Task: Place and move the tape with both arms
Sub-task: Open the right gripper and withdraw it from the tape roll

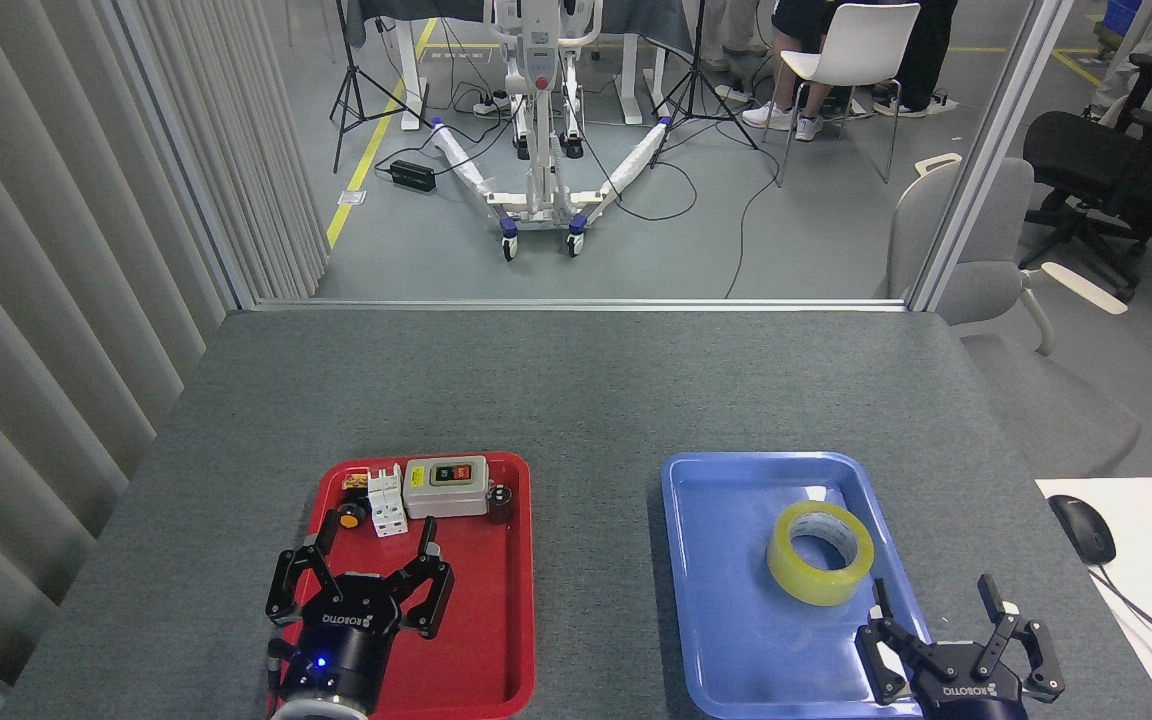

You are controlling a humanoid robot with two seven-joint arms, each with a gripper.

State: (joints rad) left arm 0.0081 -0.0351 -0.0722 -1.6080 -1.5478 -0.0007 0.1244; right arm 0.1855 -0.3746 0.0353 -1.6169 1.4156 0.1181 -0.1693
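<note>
With the tape (820, 553) lying flat in the blue tray (726, 620), the right gripper (946, 625), fingers spread near it, needed to descend straddling the roll's wall.

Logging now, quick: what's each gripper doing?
Left gripper: open, empty, over the red tray.
Right gripper: open, empty, clear of the tape.

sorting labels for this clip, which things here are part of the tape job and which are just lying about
Part of the job:
- tape, lying flat in the blue tray
- right gripper, open, empty, near the tray's right edge
- left gripper, open, empty, over the red tray

Just lying about:
- grey switch box
- white breaker
- orange-capped button
- mouse
</note>
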